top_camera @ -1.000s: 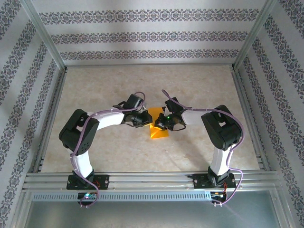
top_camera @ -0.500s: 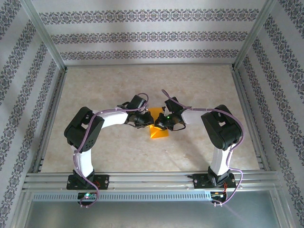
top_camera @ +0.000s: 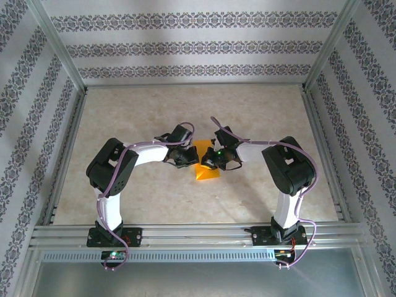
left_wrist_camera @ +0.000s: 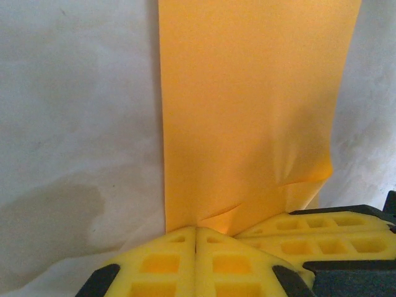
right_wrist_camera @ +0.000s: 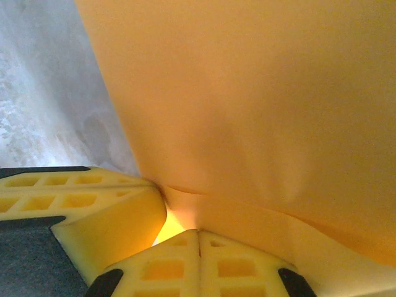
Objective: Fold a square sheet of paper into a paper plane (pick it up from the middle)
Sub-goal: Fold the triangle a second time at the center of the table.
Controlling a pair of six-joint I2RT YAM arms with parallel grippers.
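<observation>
Left jaws: pinching paper (left_wrist_camera: 247, 111) edge.
Right jaws: pinching raised fold.
Fold: I'd be moving both together, avoiding tears.

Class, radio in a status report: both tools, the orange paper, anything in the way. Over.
Left tool shut on paper. Right tool shut on same paper. Tools crowd each other; nothing else blocking. Over.
</observation>
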